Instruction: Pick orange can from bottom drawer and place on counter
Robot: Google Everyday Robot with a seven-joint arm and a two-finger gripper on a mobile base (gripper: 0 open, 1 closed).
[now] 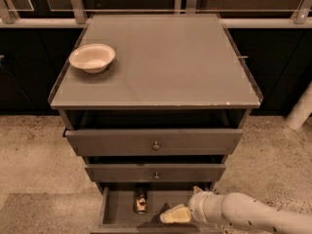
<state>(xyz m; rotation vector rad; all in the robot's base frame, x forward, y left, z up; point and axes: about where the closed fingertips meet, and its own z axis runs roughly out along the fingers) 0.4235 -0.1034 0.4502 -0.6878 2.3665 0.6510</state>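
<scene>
The orange can [141, 200] lies in the open bottom drawer [115, 209], near its back left. My gripper [171, 215] reaches in from the lower right on a white arm and sits over the drawer's front right, a little to the right of the can and apart from it. The grey counter [165, 62] above holds nothing of the task.
A cream bowl [92, 57] stands on the counter's left side. The two knobbed upper drawers [155, 141] are pulled slightly out above the bottom drawer. A white post [301, 109] stands at the right. A speckled floor surrounds the cabinet.
</scene>
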